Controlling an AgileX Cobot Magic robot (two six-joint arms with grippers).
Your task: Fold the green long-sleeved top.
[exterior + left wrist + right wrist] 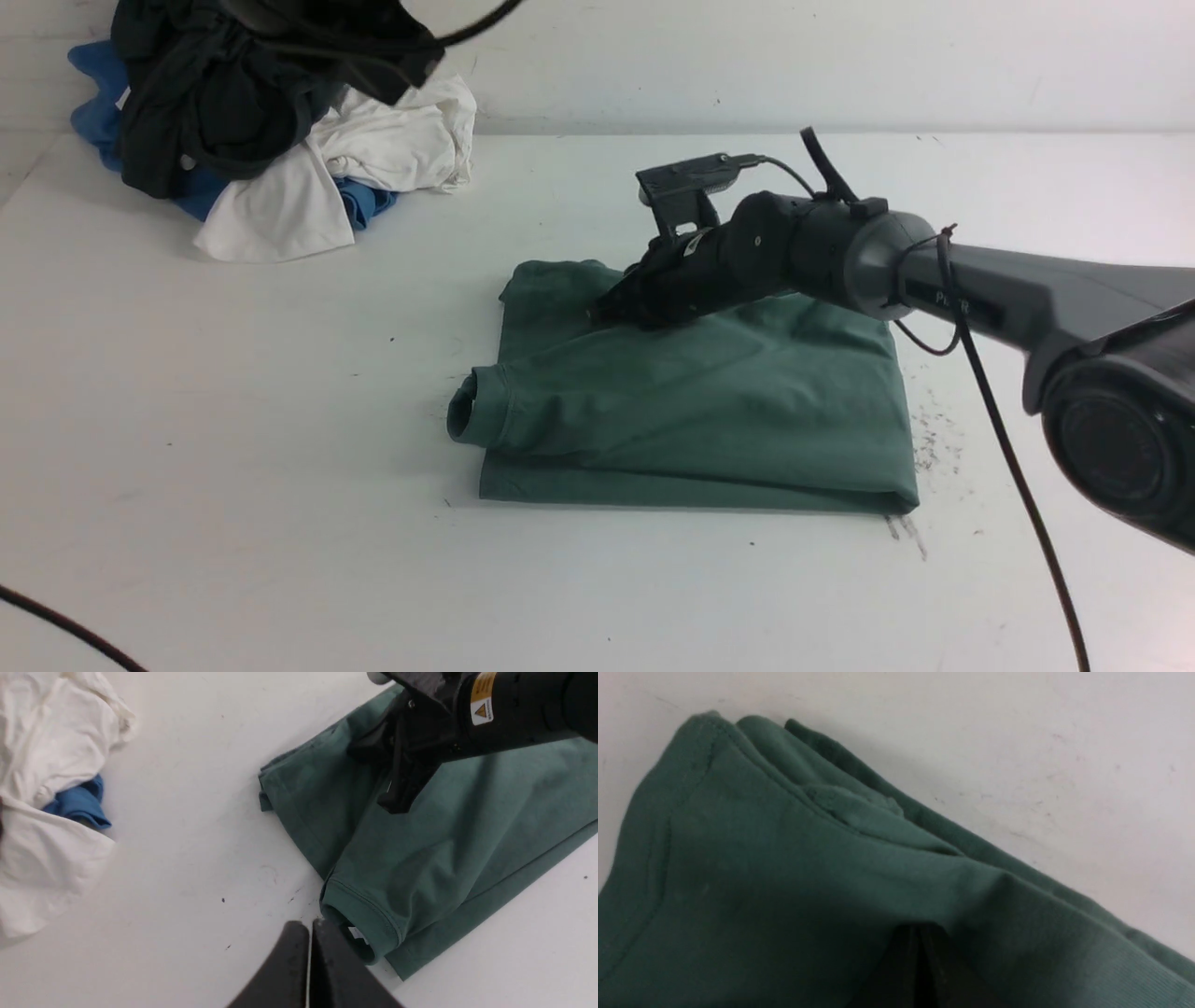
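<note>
Soft matt jersey cloth is being shown by the green long-sleeved top, ribbed at its cuff. The surface is being seen as smooth, matt white, scuffed. Matt black plastic is being presented by the right tool.

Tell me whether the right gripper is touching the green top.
Touching. In the right wrist view the shut right gripper presses into the green top, with cloth bunched around its tip; the front view agrees.

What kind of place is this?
Probably a robot test bench, not a home: a bare, scuffed white table, one folded green top under a robot hand, and heaped spare clothes.
</note>
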